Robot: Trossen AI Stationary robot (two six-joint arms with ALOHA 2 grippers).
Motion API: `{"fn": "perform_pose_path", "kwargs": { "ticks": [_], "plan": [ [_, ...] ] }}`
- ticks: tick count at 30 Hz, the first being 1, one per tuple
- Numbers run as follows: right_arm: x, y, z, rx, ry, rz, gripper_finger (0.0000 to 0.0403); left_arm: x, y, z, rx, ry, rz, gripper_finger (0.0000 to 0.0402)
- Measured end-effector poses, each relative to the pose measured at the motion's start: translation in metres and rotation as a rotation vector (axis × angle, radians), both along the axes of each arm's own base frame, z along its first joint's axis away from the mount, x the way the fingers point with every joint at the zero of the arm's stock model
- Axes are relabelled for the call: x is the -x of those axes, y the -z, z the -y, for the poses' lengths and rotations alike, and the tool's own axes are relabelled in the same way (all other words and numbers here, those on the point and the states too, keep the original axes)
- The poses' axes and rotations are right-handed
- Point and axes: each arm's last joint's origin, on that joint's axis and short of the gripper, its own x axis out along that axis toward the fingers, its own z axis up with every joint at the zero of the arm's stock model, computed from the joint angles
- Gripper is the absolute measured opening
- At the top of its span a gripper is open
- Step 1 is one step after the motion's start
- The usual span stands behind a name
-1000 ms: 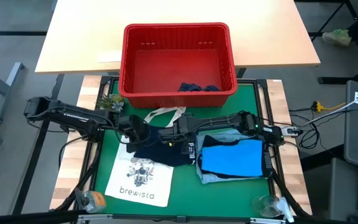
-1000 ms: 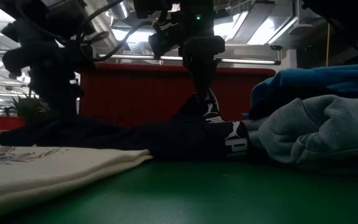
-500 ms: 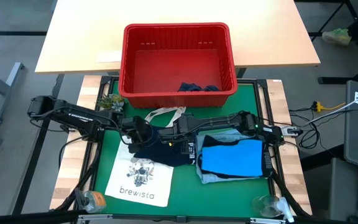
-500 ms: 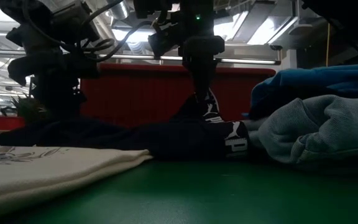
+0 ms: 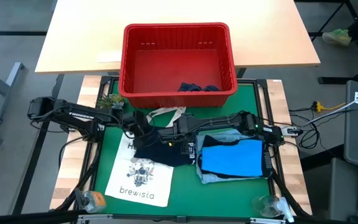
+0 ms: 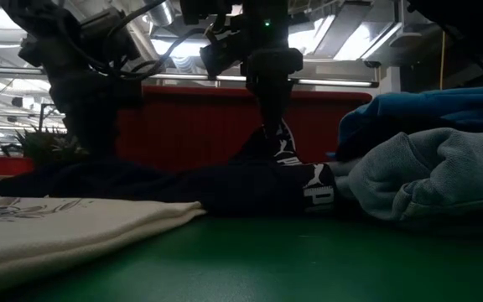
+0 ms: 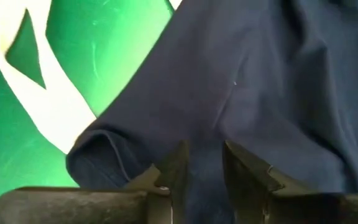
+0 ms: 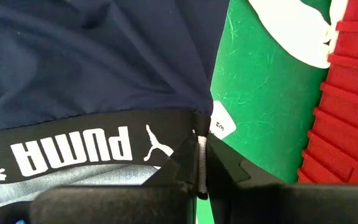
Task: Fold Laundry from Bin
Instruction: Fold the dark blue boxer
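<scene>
You are reading "brewista" on the white tote bag (image 5: 138,180), near the table's near left corner. "PUMA", beside a leaping-cat logo, is showing upside down on the black waistband (image 8: 92,149) of the navy garment (image 8: 92,56). Its small white tag (image 8: 221,126) is carrying print too small to read.

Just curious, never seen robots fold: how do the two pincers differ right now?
The right pincer is shut on the navy garment's black waistband; the left pincer hovers just above plain navy cloth, its fingers apart. Right is by the folded pile, left over the tote bag. Only the right touches the garment.
</scene>
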Motion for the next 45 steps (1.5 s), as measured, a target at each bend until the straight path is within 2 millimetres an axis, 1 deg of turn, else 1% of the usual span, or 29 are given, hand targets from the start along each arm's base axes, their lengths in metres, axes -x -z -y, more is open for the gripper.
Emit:
{"fn": "perform_pose_path", "kwargs": {
  "ticks": [4,13,17,24,27,30,33,36,39,41,44,45],
  "plan": [
    [0.0,0.0,0.0,0.0,0.0,0.0,0.0019,0.0,0.0,-0.002,-0.015,0.015,0.002,0.009],
    [0.0,0.0,0.0,0.0,0.0,0.0,0.0019,-0.001,0.0,0.009,-0.091,0.187,0.0,0.0089],
    [0.0,0.0,0.0,0.0,0.0,0.0,0.0019,-0.002,-0.001,0.008,-0.153,0.159,-0.002,0.0089],
    [0.0,0.0,0.0,0.0,0.0,0.0,0.0019,-0.003,-0.001,0.007,-0.157,0.166,0.01,0.0089],
    [0.0,0.0,0.0,0.0,0.0,0.0,0.0019,-0.004,0.003,0.007,-0.143,0.18,-0.009,0.0089],
    [0.0,0.0,0.0,0.0,0.0,0.0,0.0019,-0.007,0.011,0.008,-0.11,0.2,-0.039,0.0089],
    [0.0,0.0,0.0,0.0,-0.001,0.001,0.0019,-0.011,0.018,0.007,-0.113,0.197,-0.063,0.0089],
    [0.0,0.0,0.0,0.0,-0.001,0.001,0.0019,-0.012,0.021,0.007,-0.113,0.192,-0.073,0.0088],
    [0.0,0.0,0.0,-0.001,-0.001,0.002,0.0019,-0.012,0.021,0.006,-0.115,0.19,-0.071,0.0076],
    [0.0,0.0,0.0,-0.001,-0.001,0.002,0.0019,-0.012,0.02,0.006,-0.115,0.189,-0.066,0.0055],
    [0.0,0.0,0.0,-0.001,-0.001,0.003,0.0019,-0.012,0.02,0.006,-0.114,0.188,-0.067,0.0014],
    [0.0,0.0,0.0,-0.001,-0.001,0.003,0.0019,-0.012,0.02,0.006,-0.113,0.185,-0.067,0.0008]
  ]
}}
